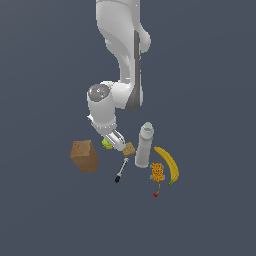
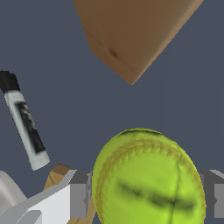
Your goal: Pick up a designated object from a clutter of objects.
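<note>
- The brown box [image 1: 84, 156] sits farthest toward the exterior view's left, apart from the rest.
- The tennis ball [image 1: 106, 144] lies just beside it, between the box and the tan cracker [image 1: 129, 149].
- The gripper [image 2: 148, 197] is down at the ball; in the wrist view one finger [image 2: 78, 194] stands on each side of it, against or just off its sides. Whether it grips cannot be told.
- A black-tipped marker [image 1: 121, 171] lies below the cracker.
- The pale grey bottle [image 1: 144, 145] stands next.
- The orange packet [image 1: 157, 172], tiny red item [image 1: 155, 194] and banana [image 1: 169, 164] lie farthest right.
</note>
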Tool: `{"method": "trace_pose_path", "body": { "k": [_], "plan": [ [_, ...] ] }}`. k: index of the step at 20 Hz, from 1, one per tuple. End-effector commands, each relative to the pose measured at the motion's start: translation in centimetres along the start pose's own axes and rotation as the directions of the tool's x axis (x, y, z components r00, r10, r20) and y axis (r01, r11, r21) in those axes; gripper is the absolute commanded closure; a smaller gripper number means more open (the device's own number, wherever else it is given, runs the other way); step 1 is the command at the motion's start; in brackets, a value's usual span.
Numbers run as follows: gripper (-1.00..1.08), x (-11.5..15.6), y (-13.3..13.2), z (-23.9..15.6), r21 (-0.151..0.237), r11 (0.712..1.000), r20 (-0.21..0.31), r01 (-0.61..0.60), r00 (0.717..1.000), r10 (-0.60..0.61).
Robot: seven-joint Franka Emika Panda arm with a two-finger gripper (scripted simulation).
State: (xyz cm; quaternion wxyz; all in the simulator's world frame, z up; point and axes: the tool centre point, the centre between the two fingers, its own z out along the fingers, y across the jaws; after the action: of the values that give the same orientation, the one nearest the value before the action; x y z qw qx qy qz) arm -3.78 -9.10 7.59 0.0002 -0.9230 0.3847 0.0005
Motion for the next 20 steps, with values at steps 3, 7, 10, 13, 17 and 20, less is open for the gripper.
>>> {"method": "trace_pose_path", "body": {
  "k": [3,7,10,13,17,20],
  "plan": [
    [1.08,-1.2,-0.8,-3.0,0.001,1.000,-0.002,0.000,1.000,0.000],
    [1.08,-2.7,-1.6,-6.4,0.000,1.000,-0.002,0.000,1.000,0.000],
    [1.08,-3.9,-2.4,-9.2,-0.001,1.000,-0.003,-0.001,1.000,0.001],
    [1.08,-5.2,-3.1,-12.3,-0.002,1.000,-0.004,-0.001,1.000,0.001],
    [1.08,-6.8,-4.2,-16.3,-0.002,1.000,-0.004,-0.001,1.000,0.001],
    [1.08,-8.0,-4.9,-19.2,-0.003,1.000,-0.005,-0.001,1.000,0.001]
  ]
}}
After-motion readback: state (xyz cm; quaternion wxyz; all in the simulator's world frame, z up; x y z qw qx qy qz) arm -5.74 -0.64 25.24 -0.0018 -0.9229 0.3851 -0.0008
